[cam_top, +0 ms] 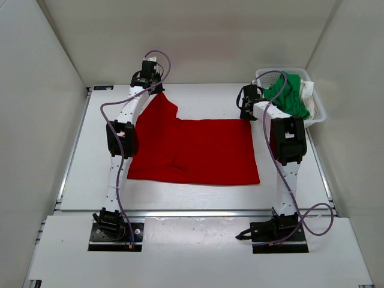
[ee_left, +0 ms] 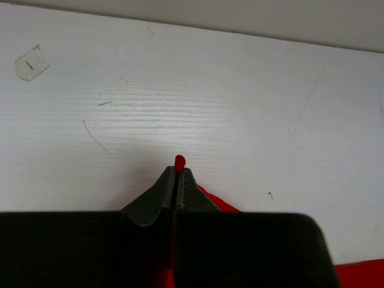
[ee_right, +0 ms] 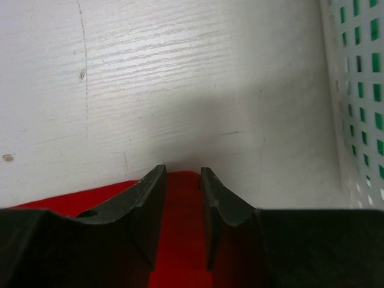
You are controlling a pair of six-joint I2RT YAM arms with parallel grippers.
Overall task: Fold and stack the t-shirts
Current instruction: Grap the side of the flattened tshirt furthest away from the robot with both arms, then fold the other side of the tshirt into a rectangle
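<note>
Top view: the bright red soft cloth t-shirt (cam_top: 192, 150) lies spread flat in the middle of the white table (cam_top: 198, 99), one corner reaching toward the far left. The left gripper (cam_top: 155, 87) is on that corner. The right gripper (cam_top: 246, 111) is at the shirt's far-right corner, near the white plastic mesh basket (cam_top: 318, 117). The green cloth t-shirt (cam_top: 289, 93) and white cloth t-shirt (cam_top: 308, 89) sit bunched in the basket, not yet folded.

Left wrist: jaws together, clamped on the red shirt. A small red tuft pokes past the tips.

Right wrist: jaws apart, with the red hem lying between and under them. The view is too close to say whether the pads touch the cloth. The basket wall is at right, green showing through the mesh.

Handling, my read: light, limp, no stiffness. It will drape and sag wherever it's unsupported, and probably slides easily on this smooth top. Not fragile. Grip at corners or the hem, thin layers only, both sides together. Lift level so the fold line stays straight.
</note>
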